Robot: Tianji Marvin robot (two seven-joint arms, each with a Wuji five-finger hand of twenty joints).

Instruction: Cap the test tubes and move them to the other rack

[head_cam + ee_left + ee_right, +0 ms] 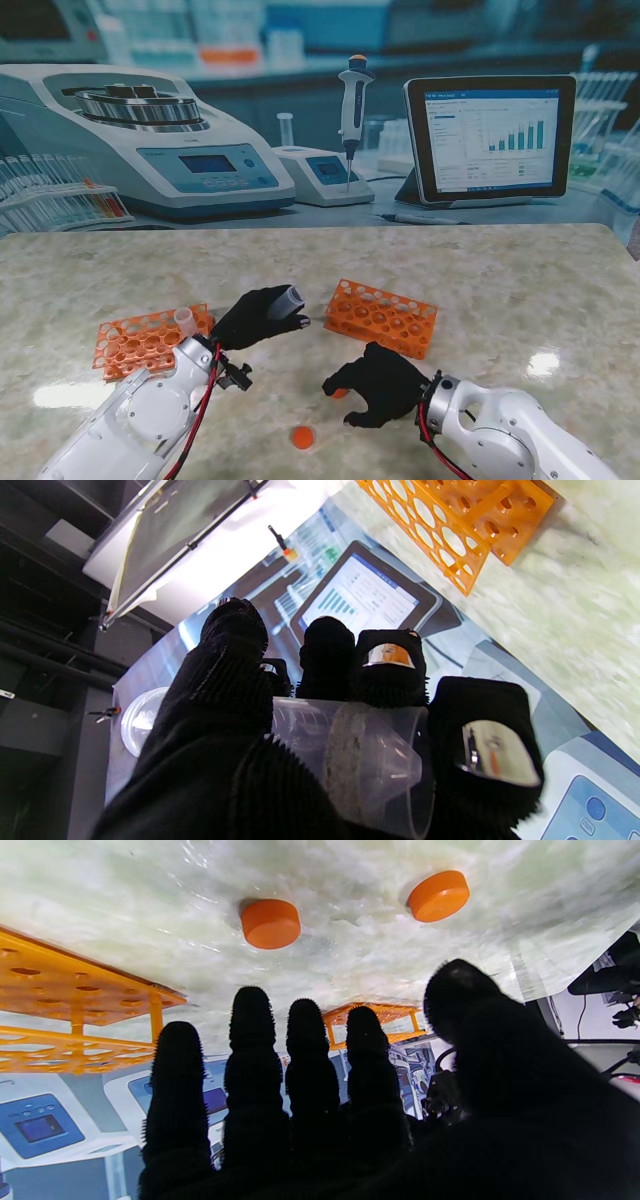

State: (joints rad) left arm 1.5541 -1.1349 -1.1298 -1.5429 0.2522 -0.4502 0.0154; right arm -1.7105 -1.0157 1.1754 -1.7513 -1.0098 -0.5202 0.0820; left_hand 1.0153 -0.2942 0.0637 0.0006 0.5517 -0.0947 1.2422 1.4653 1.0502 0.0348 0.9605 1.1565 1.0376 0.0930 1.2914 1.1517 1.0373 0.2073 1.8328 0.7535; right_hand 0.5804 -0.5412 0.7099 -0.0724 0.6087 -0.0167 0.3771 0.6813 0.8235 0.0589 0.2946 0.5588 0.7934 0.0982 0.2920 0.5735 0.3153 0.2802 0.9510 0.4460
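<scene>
Nearest the stand lies a small round orange cap (pixel 302 436) on the marble table (pixel 520 290). Just beyond, the black-gloved right hand (pixel 380 385) hovers empty, fingers spread. Black-gloved left hand (pixel 258 316) grips a clear uncapped test tube (pixel 289 300) between two orange perforated racks (pixel 148 339) (pixel 381 316).

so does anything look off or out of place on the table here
Two orange caps lie loose on the marble table, off any tube. The tube in the left hand is uncapped. The right hand is open beside the caps. No spill or damage shows.
</scene>
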